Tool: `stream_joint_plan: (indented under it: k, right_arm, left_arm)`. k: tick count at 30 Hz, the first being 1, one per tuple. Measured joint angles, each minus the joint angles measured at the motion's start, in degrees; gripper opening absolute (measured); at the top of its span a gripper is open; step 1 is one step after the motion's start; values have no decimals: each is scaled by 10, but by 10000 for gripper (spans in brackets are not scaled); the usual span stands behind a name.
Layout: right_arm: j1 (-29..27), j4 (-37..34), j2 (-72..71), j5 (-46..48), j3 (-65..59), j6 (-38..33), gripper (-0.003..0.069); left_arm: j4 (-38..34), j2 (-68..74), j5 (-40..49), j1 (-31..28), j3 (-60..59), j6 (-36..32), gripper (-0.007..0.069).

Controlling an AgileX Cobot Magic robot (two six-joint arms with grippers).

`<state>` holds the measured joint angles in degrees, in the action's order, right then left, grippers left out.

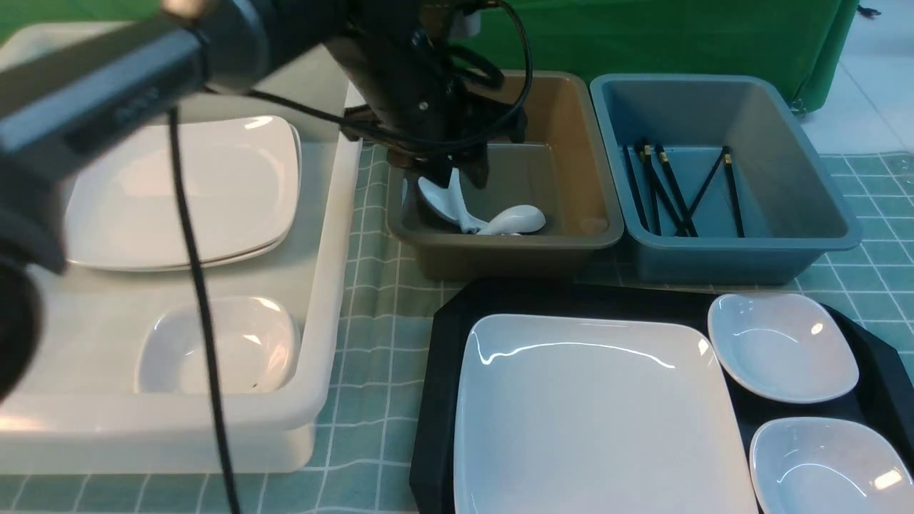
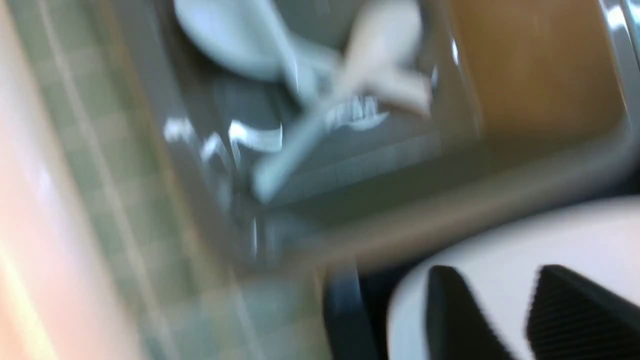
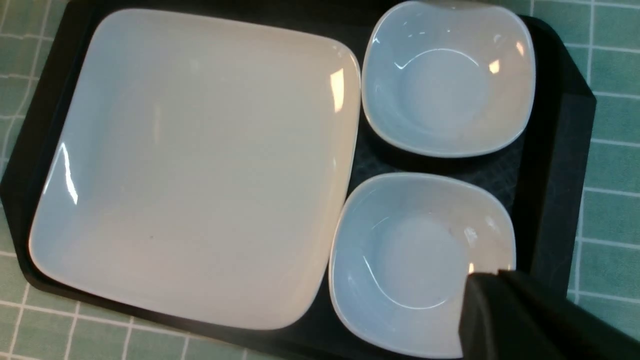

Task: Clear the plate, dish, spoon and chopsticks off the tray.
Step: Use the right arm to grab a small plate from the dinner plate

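The large white plate (image 1: 593, 414) lies on the black tray (image 1: 443, 357), with two small white dishes (image 1: 782, 346) (image 1: 828, 464) beside it. White spoons (image 1: 514, 218) lie in the brown tub (image 1: 571, 143). Black chopsticks (image 1: 678, 189) lie in the blue-grey tub (image 1: 807, 164). My left gripper (image 1: 464, 175) hangs over the brown tub, open and empty; its blurred wrist view shows its gripper (image 2: 500, 300), the spoons (image 2: 300, 65) and the plate (image 2: 525, 235). My right gripper (image 3: 492, 280), shut and empty, hovers over one dish (image 3: 420, 260), with the plate (image 3: 195, 160) and tray (image 3: 555, 165) below.
A white tub (image 1: 328, 285) at the left holds stacked large plates (image 1: 178, 193) and a small dish (image 1: 218, 346). A black cable (image 1: 200, 300) hangs from the left arm across it. A green checked cloth (image 1: 371, 343) covers the table.
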<state>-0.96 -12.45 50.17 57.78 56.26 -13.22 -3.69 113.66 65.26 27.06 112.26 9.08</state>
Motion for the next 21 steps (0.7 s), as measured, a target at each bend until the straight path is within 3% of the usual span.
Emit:
stream_joint_plan:
  k: [2, 5, 14, 21]
  right_arm:
    - [0, 0, 0, 0, 0, -1, 35]
    - [0, 0, 0, 0, 0, -9, 35]
    - [0, 32, 8, 9, -10, -10, 35]
    - [0, 87, 109, 10, -64, 35, 62]
  left_arm:
    - [7, -22, 27, 11, -5, -5, 65]
    - [20, -62, 34, 36, -40, -7, 17]
    - [30, -184, -11, 123, -266, 43, 6]
    - [21, -259, -67, 141, -405, 50, 8]
